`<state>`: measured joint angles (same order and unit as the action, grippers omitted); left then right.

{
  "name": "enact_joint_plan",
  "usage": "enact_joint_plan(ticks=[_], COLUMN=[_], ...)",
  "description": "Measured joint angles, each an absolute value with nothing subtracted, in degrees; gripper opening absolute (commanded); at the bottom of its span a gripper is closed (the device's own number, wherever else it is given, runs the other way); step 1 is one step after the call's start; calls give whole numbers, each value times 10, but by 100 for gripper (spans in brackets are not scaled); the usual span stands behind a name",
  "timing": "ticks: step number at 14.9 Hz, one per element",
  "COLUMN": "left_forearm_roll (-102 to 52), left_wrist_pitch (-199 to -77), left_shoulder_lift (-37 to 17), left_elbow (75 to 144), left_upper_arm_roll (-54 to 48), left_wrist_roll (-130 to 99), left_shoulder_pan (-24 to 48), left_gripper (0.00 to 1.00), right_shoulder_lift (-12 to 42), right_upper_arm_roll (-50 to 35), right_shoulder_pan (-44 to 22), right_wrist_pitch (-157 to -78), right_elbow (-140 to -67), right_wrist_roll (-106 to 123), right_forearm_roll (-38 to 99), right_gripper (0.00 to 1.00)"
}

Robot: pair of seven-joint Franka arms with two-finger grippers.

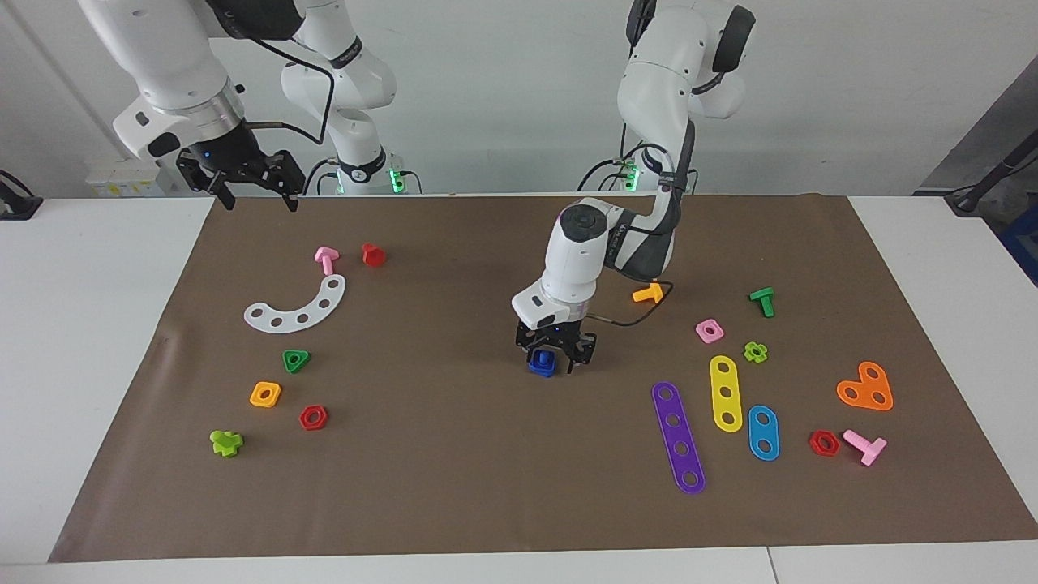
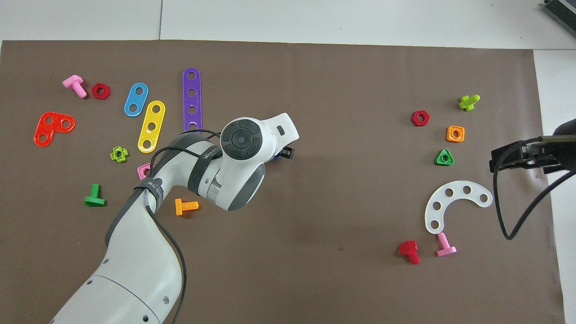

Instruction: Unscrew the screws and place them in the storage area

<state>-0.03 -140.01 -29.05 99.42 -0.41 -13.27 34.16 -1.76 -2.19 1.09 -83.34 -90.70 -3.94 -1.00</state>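
Observation:
The dark-blue bolt stands in a blue square nut in the middle of the brown mat; its head is hidden between my left gripper's fingers. My left gripper is open and low, down around the blue piece. In the overhead view the left hand covers it, and only a blue sliver shows. The storage area, with the white curved strip, lies toward the right arm's end; the strip also shows in the overhead view. My right gripper is open and empty, and waits raised over the mat's edge there.
Around the white strip lie a pink bolt, a red bolt, a green triangular nut, an orange nut, a red nut and a lime bolt. Purple, yellow and blue strips lie toward the left arm's end.

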Motion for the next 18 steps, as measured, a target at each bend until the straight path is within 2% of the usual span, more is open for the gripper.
enact_joint_plan(ticks=[1, 4, 6, 9, 15, 18], left_forearm_roll=[0, 0, 0, 0, 0, 0], left_wrist_pitch=[-1400, -1400, -1400, -1400, -1386, -1353], left_shoulder_lift=[-291, -291, -290, -290, -284, -260], left_elbow=[994, 995, 994, 994, 986, 975], left_upper_arm_roll=[-4, -4, -5, -6, -5, -5], left_wrist_roll=[-137, -148, -162, -169, -180, -181], left_shoulder_pan=[342, 342, 342, 343, 347, 348], left_gripper=[67, 36, 27, 20, 20, 20], right_shoulder_lift=[-18, -18, -18, -20, -24, -26], right_upper_arm_roll=[-22, -22, -22, -22, -22, -22], right_shoulder_pan=[11, 11, 11, 11, 11, 11], right_wrist_pitch=[-833, -834, -834, -834, -834, -834], right_elbow=[-907, -909, -912, -914, -919, -922], right_wrist_roll=[-39, -39, -39, -39, -39, -39], right_forearm_roll=[-10, -10, -10, -10, -10, -10], right_gripper=[100, 100, 100, 100, 100, 100])
